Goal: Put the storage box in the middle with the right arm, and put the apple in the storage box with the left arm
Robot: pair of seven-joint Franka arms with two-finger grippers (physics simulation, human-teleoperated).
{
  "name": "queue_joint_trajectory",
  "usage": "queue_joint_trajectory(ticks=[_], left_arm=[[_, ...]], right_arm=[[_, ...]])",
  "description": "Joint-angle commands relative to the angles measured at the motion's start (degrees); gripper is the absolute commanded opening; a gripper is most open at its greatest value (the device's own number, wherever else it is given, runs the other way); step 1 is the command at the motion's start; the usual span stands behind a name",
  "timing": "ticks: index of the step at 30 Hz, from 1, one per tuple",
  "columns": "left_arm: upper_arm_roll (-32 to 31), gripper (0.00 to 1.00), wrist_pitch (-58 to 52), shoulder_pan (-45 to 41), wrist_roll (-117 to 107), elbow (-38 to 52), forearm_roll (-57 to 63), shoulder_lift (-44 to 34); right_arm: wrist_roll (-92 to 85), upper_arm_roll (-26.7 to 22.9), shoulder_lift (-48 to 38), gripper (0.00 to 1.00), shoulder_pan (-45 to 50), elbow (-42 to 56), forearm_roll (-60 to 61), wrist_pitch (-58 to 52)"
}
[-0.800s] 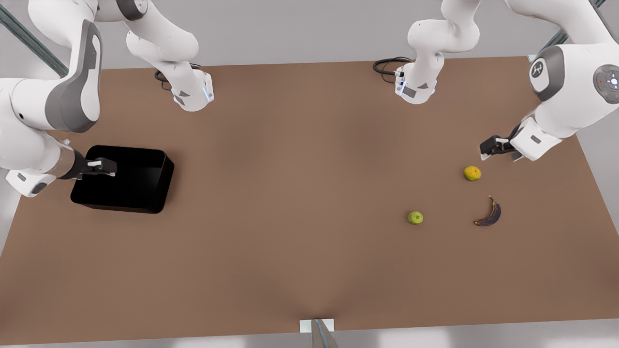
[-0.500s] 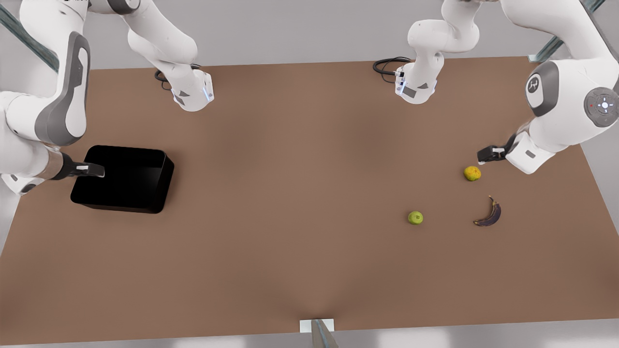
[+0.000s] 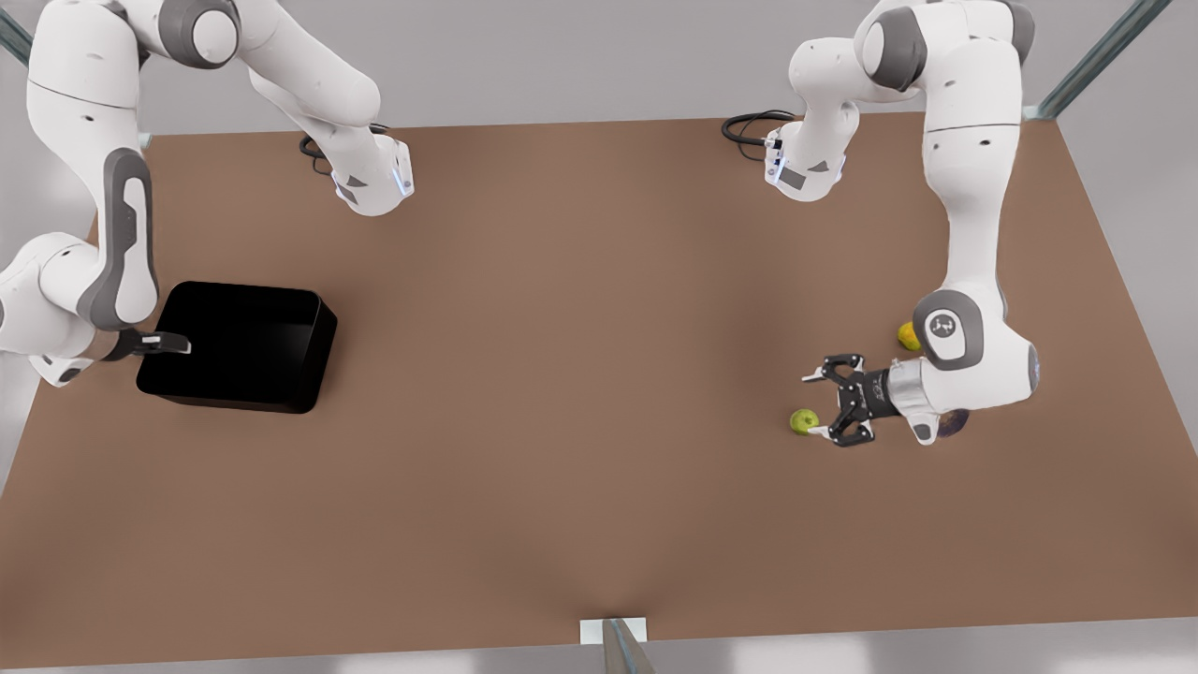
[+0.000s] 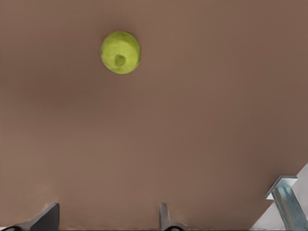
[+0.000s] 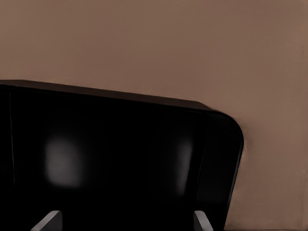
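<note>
- The black storage box (image 3: 239, 346) sits at the brown table's (image 3: 562, 374) edge on the front view's left.
- The right gripper (image 3: 178, 344) hovers at its rim, fingers apparently spread.
- The apple (image 3: 803, 421) lies far across.
- The left gripper (image 3: 822, 404) hangs beside the apple, jaws wide.

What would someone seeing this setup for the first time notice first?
Probably the glossy black storage box at the front view's left on the brown table, with the right gripper at its outer rim. Next, on the front view's right, the left gripper with fingers spread wide beside the small green apple, which lies on the table, not yet grasped. An orange-yellow fruit peeks out behind that arm.
</note>
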Motion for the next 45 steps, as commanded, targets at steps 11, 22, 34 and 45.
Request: queue_joint_trajectory(ticks=[11, 22, 34, 45], left_arm=[[0.09, 1.00, 10.06, 0.10, 5.69, -6.32, -17.32, 4.69], [0.70, 1.00, 13.40, 1.07, 20.72, -9.66, -29.89, 9.53], [0.62, 1.00, 12.43, 3.53, 26.96, -9.40, -39.21, 13.39], [0.09, 1.00, 11.64, 3.44, 28.02, -9.57, -49.40, 15.07]], right_arm=[[-2.23, -8.66, 6.45, 1.00, 1.18, -0.40, -0.34, 5.80], [-2.50, -10.77, 9.35, 0.78, 2.41, -5.58, -0.60, 11.07], [-3.99, -10.77, 11.02, 0.30, 2.33, -5.32, -1.75, 10.46], [-5.40, -10.60, 10.94, 0.27, 2.41, -4.88, -1.66, 9.58]])
